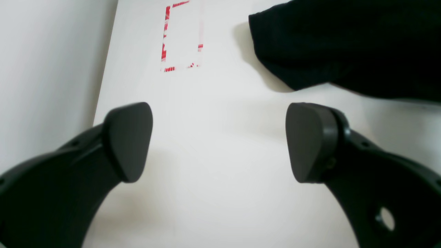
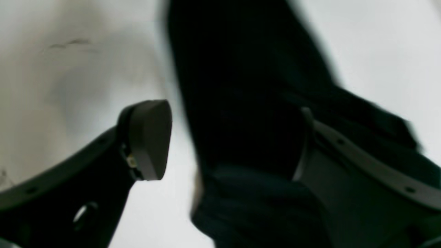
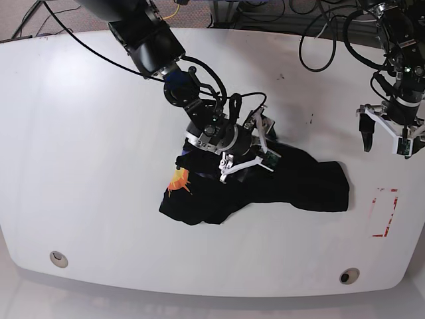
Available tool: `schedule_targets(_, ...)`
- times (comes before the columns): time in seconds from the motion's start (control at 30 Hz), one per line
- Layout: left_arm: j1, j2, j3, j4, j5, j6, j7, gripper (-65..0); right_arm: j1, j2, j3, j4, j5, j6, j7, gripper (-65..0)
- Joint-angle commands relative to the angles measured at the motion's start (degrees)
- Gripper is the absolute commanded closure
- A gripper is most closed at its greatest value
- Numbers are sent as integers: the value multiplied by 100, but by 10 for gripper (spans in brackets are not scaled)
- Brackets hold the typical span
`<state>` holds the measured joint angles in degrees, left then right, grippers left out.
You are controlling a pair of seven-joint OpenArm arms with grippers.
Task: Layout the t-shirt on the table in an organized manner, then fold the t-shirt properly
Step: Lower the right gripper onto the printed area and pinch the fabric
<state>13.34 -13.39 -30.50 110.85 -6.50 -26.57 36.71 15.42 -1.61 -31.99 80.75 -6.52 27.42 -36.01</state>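
The right claw (image 3: 247,147) is sitting spread right over the bunched shirt (image 3: 265,189), cloth lying below its pads, while the left claw (image 3: 385,136), also spread and holding nothing, is hovering over bare bench (image 3: 99,133) well off the shirt's far end

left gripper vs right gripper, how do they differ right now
The left gripper hangs over bare table, apart from the t-shirt; the right gripper is up above the t-shirt. Nothing sits between the left's fingers; nothing sits between the right's either. Both are open.
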Motion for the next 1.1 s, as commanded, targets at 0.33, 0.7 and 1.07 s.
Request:
schedule_targets(0.33, -38, -81, -40, 84, -40, 41, -115, -560, 150, 7, 65, -106, -20, -74, 467, -438)
schedule_targets(0.7, -46, -81, -22, 84, -40, 41, -115, -560, 168, 235, 65, -115, -20, -689, 766, -438)
schedule_targets(1.07, -46, -81, -14, 84, -40, 41, -115, -560, 168, 402, 65, -352, -20, -953, 854, -358)
